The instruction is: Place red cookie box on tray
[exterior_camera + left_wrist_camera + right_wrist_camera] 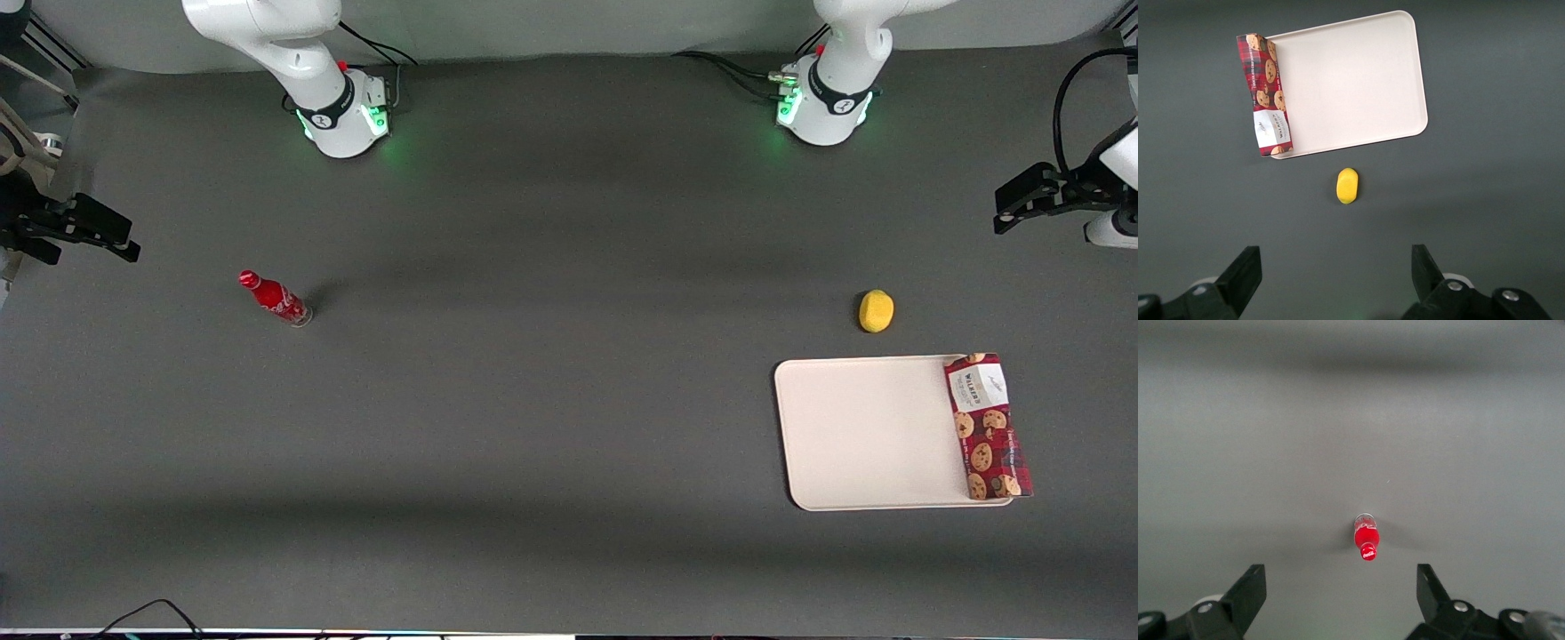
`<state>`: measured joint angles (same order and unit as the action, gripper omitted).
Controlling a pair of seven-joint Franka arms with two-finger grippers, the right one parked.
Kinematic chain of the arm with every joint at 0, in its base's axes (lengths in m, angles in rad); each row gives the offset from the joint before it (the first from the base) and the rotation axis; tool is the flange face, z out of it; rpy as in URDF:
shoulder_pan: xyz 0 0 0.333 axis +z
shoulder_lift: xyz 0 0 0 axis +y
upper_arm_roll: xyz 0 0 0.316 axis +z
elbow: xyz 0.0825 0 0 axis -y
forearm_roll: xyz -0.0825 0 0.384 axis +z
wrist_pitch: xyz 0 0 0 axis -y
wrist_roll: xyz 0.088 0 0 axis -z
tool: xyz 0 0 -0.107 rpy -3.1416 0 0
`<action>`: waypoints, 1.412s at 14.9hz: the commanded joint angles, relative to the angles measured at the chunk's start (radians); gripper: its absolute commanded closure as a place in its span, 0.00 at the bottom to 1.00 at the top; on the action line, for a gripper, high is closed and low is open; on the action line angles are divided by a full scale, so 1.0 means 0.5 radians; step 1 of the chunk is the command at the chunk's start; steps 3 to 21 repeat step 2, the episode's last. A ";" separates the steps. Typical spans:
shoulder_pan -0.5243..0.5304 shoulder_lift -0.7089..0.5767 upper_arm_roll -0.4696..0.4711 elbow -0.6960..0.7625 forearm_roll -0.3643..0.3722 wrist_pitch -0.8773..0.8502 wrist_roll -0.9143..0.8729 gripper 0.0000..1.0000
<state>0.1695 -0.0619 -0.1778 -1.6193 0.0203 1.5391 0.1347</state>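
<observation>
Well ahead of the gripper (1331, 277), whose fingers are spread wide and empty, the cookie box (1265, 93) sits along one edge of the tray (1351, 80), overhanging the rim, so any bump could tip it off.

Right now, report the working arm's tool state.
Tool: open, holding nothing, raised over bare table near the lemon; cookie box lies on the tray edge.
</observation>
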 commanded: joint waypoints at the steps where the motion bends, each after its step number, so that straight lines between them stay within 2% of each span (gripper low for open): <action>1: 0.011 -0.030 -0.006 -0.047 -0.065 0.027 -0.009 0.00; 21: 0.011 -0.030 -0.006 -0.047 -0.065 0.027 -0.012 0.00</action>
